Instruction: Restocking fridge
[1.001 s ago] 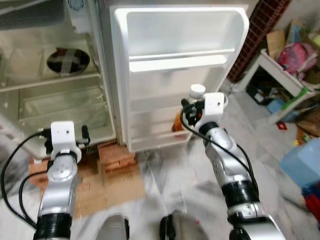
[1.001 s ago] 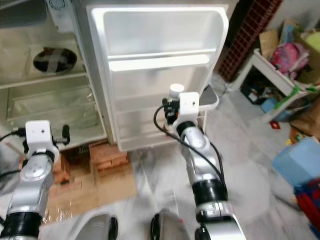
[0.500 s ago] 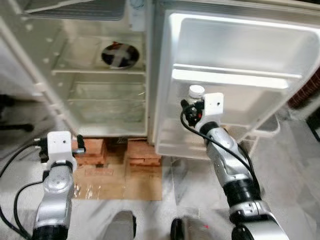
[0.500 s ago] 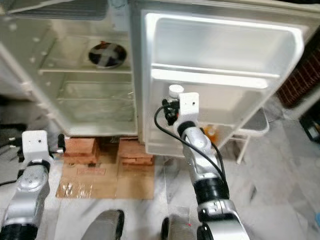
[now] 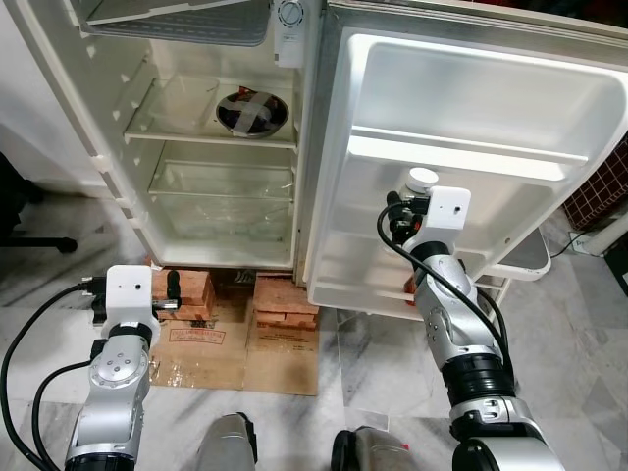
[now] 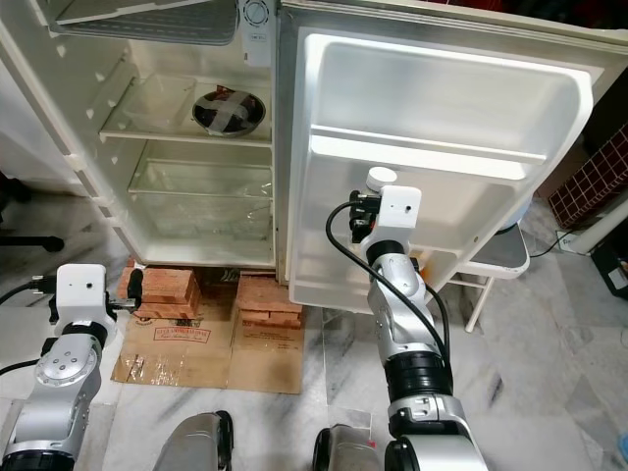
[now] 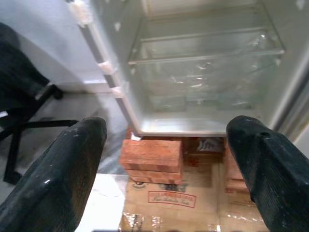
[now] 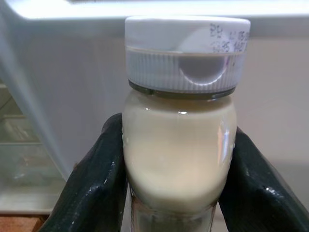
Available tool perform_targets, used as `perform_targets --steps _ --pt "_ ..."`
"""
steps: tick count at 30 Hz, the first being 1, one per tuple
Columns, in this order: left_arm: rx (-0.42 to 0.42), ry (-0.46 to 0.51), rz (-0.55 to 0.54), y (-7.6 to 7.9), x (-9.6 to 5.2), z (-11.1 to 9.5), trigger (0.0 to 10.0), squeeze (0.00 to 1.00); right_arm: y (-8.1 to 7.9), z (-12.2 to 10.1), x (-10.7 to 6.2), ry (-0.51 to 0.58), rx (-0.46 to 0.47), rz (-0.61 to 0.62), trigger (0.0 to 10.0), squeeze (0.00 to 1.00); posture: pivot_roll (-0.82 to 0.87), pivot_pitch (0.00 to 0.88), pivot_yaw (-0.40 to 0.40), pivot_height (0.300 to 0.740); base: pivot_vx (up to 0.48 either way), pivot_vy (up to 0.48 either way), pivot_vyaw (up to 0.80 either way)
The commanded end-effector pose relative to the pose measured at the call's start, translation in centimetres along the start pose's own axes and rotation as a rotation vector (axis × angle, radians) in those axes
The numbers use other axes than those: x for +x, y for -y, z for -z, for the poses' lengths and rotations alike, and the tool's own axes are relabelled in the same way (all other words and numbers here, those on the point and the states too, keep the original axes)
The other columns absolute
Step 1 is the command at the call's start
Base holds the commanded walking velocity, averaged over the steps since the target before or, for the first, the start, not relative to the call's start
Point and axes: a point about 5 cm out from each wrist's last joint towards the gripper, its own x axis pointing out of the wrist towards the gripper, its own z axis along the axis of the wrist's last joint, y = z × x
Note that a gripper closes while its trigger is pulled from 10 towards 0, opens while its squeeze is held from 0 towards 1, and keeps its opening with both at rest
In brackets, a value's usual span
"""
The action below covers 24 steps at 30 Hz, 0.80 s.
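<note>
Before the open fridge door (image 5: pixel 471 167), my right tool (image 8: pixel 169 159) grips a white-capped bottle (image 8: pixel 179 135) upright, near the door's shelves; my left tool (image 7: pixel 169 159) hangs low, fingers spread, facing the fridge (image 5: pixel 211 147).

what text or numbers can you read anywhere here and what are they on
Printed date code on the white cap of the bottle held in the right tool: two rows of digits, too blurred to read with certainty.
Red printed label on the cardboard flattened on the floor below the fridge: too small to read.
Dial at the fridge's top: markings too small to read.
</note>
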Motion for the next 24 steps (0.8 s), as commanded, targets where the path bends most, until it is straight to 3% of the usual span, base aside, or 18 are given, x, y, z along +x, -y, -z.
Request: perform_targets --steps 1,6,10,24 --pt "-0.015 0.008 0.025 0.4 -0.1 0.0 10.0 0.00 -0.2 -1.0 0.0 0.056 0.008 -0.009 10.0 0.00 0.11 0.162 -0.094 0.686 0.000 0.000 0.00" --pt "-0.086 0.020 0.211 2.5 -0.6 -0.2 10.0 0.00 -0.2 -1.2 0.1 0.061 0.007 -0.009 10.0 0.00 0.11 0.159 -0.091 0.686 0.000 0.000 0.00" --pt "-0.057 0.050 0.302 3.5 -0.8 -0.6 10.0 0.00 0.1 -1.3 0.1 0.066 0.004 0.000 10.0 0.00 0.10 0.163 -0.088 0.686 0.000 0.000 0.00" --pt "-0.083 0.098 0.332 3.4 -0.8 -1.4 10.0 0.00 -0.3 -1.3 0.3 0.064 0.009 -0.006 10.0 0.00 0.11 0.173 -0.089 0.686 0.000 0.000 0.00"
